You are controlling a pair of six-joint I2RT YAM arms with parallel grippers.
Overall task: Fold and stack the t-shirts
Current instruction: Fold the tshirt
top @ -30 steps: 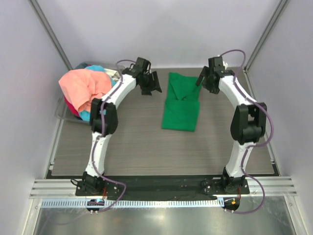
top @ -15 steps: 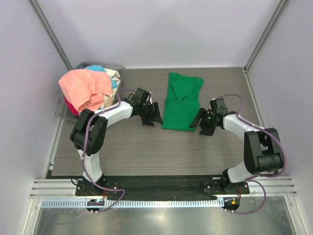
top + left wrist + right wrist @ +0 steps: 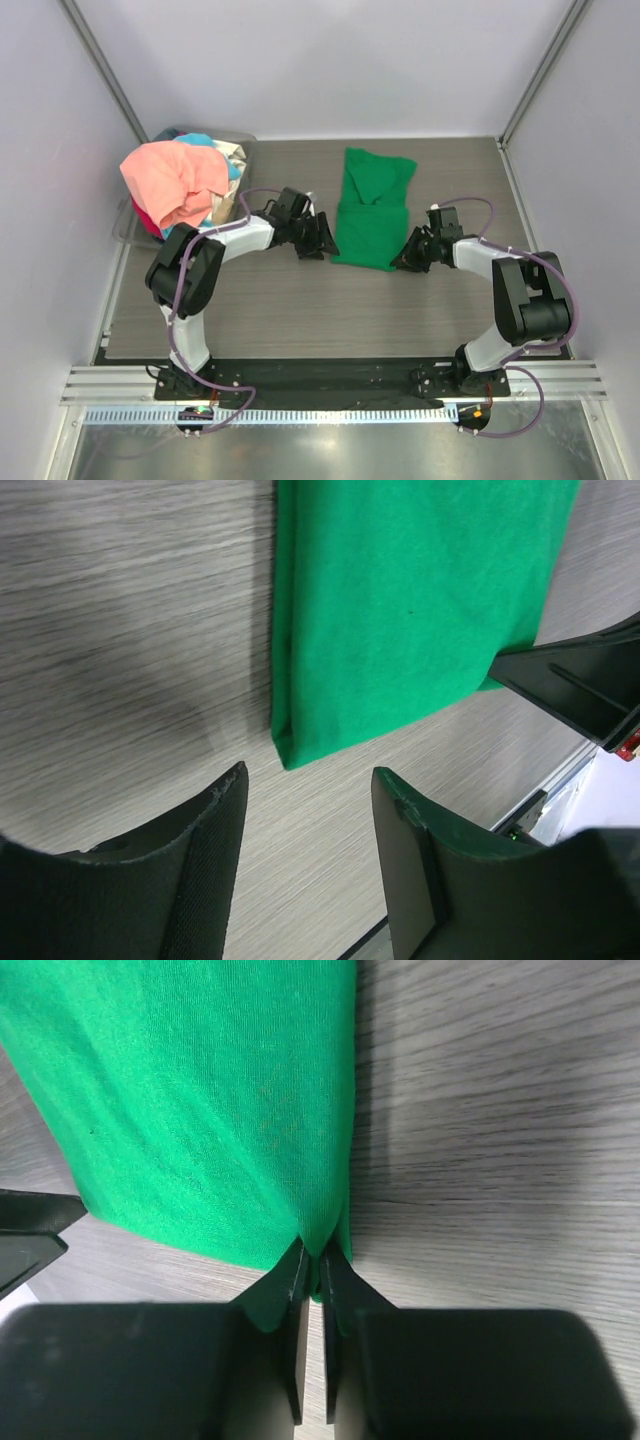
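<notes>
A bright green t-shirt (image 3: 372,207) lies folded into a long strip on the table (image 3: 300,310), collar end far. My right gripper (image 3: 408,257) is shut on its near right corner; the right wrist view shows green t-shirt cloth (image 3: 210,1110) pinched between the jaws of the right gripper (image 3: 318,1260). My left gripper (image 3: 326,240) stands open just left of the near left corner. In the left wrist view the green t-shirt corner (image 3: 290,748) lies just ahead of the left gripper (image 3: 310,785), with bare table between the fingers. Other t-shirts, salmon-pink (image 3: 175,180) on top, are heaped at the far left.
A grey translucent bin (image 3: 240,145) holds the heap of shirts, with light blue (image 3: 195,140) and red (image 3: 148,222) cloth showing under the pink one. Grey walls close in the table on three sides. A metal rail (image 3: 330,380) carries both arm bases at the near edge.
Both arms swung from the far end of the green t-shirt down to its near end. The right gripper closed on the near right corner. The left gripper narrowed somewhat beside the near left corner.
</notes>
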